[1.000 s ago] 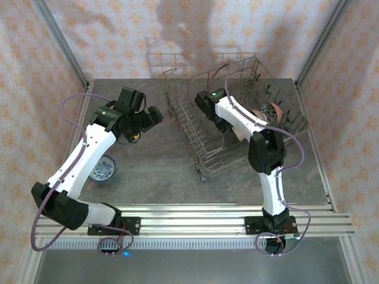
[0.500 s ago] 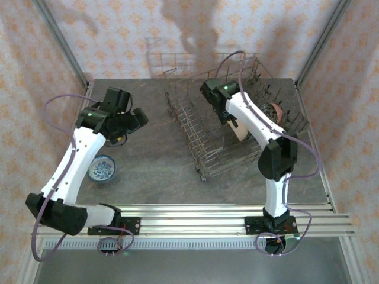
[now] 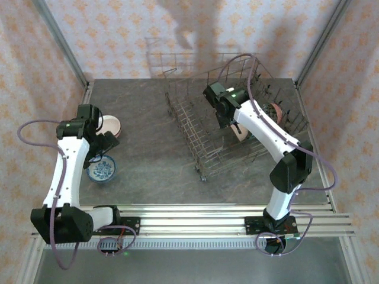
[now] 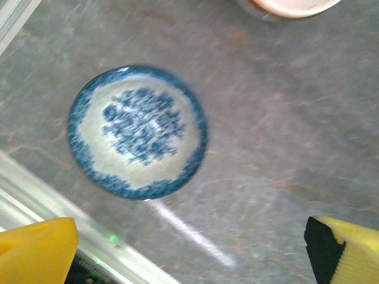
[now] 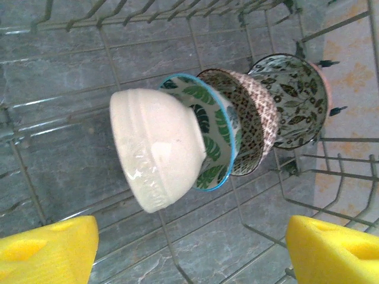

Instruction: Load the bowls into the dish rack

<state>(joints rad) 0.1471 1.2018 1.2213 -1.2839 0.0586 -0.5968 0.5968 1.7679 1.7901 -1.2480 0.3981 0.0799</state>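
Observation:
A blue-white patterned bowl (image 4: 137, 131) lies upright on the table, also seen from above as the same bowl (image 3: 102, 170). My left gripper (image 4: 189, 257) hovers well above and beside it, open and empty; from above the left gripper (image 3: 105, 144) is between this bowl and a pinkish bowl (image 3: 110, 125). Inside the dish rack (image 3: 195, 139) stand a white bowl (image 5: 157, 148), a green leaf bowl (image 5: 218, 145), a brown-white bowl (image 5: 256, 118) and a dark floral bowl (image 5: 293, 100), tilted on edge in a row. My right gripper (image 5: 189, 251) is open over the rack, close to the white bowl.
The rack's tall wire sides (image 5: 331, 154) and upright tines surround my right gripper (image 3: 232, 121). An aluminium rail (image 4: 35, 195) runs along the table's near edge, close to the blue-white bowl. The patterned left wall (image 3: 29, 89) stands close to the left arm.
My left arm has swung left and back toward the blue-white bowl, uncovering the pinkish bowl. The right arm has shifted slightly inside the rack, its elbow moving right.

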